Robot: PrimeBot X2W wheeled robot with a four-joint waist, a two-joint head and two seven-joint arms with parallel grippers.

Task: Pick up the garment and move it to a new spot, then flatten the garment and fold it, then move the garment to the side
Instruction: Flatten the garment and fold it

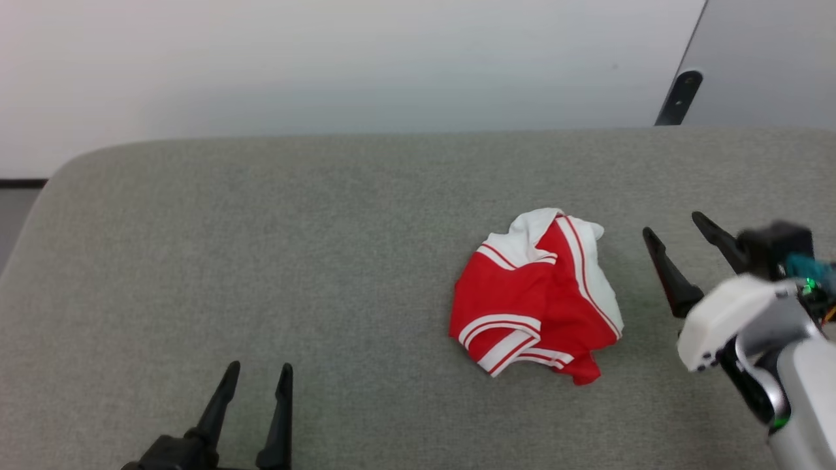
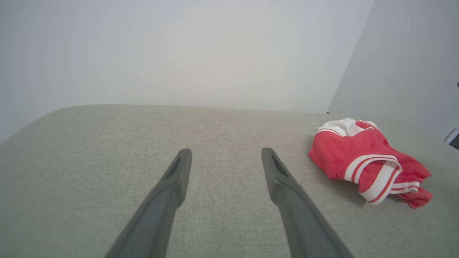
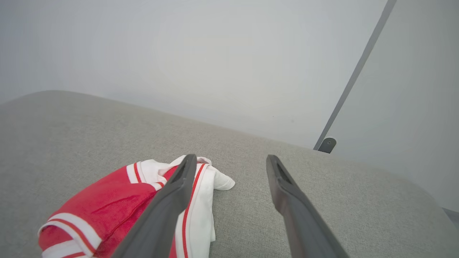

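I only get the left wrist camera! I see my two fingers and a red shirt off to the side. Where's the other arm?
Observer: The right gripper hovers just right of the garment, jaws open.
Operator: Is it touching it?
Observer: No; in the head view, grey cushion shows between them.
Operator: Which bit is nearest?
Observer: The garment's white side, edged with a red stripe, faces that gripper.

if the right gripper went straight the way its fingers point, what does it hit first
Probably the bare grey cushion ahead of the right gripper, then the wall. The garment lies just beside that line; one finger may brush its white edge, but depth is unclear.
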